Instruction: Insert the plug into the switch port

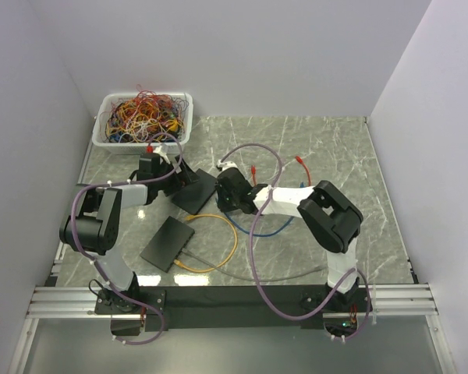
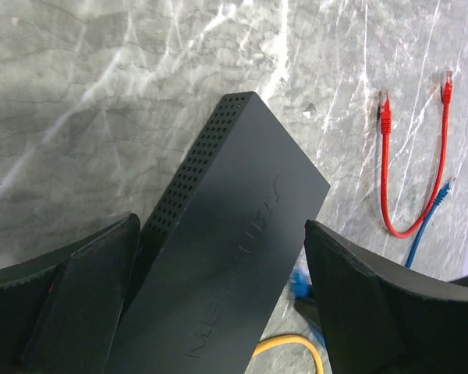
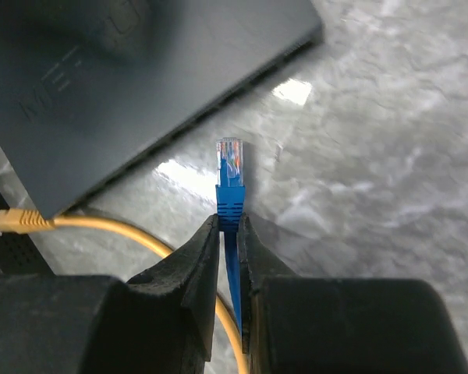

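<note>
Blue plug (image 3: 229,160): confirm that it is clamped by its boot between the closed fingers of the right gripper (image 3: 228,224), with the clear connector tip projecting forward and pointing at the black switch (image 3: 140,70). Judging by this grip, the pick-up part of the task is done. The insertion is not done. In the right wrist view the plug tip hangs just short of the switch's long side edge, with a strip of bare marble table (image 3: 374,156) showing between them. You cannot make out individual ports on that edge because it is dark and blurred, so treat port selection as unconfirmed. Check the left gripper (image 2: 222,220) next. Its fingers stand wide apart on either side of the switch, each close to a side wall, but the pictures do not show whether the pads press on the casing or merely bracket it. Either way, it appears placed to steady the switch against the push of insertion. What is left, as a judgement: bring the plug level with a free port, square it to the switch edge, check the latch orientation, and push until it seats. Note the clutter around the switch. A yellow cable (image 3: 125,234) lies on the table just beside the switch's near corner, running under the right gripper's fingers. A second switch (image 1: 168,243) sits near the black switch on the side toward the arm bases. A red cable (image 2: 386,171) lies well beyond the switch's far corner. Keep the plug clear of the yellow cable on approach.
</note>
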{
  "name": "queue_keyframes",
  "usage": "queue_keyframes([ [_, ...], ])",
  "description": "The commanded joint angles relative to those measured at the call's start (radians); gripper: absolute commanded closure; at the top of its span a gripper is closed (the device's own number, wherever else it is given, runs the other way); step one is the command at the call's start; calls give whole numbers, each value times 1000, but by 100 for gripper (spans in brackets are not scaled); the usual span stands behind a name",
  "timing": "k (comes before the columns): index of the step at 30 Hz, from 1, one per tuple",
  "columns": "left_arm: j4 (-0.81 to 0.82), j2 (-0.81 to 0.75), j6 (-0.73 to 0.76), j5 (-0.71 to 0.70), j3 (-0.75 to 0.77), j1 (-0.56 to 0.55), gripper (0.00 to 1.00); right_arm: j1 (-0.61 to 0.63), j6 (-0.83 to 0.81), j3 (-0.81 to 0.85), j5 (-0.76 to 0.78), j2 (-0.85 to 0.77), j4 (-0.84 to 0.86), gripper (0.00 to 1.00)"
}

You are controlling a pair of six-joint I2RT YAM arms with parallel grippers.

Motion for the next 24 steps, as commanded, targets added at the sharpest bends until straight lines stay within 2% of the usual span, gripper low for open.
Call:
queue_keyframes([
  [1, 45, -5, -3, -9, -10, -17, 7, 15, -25, 64, 22, 36, -37, 100],
  [24, 57, 38, 6, -18, -6, -52, 8, 62, -39, 73, -16, 29, -8, 100],
])
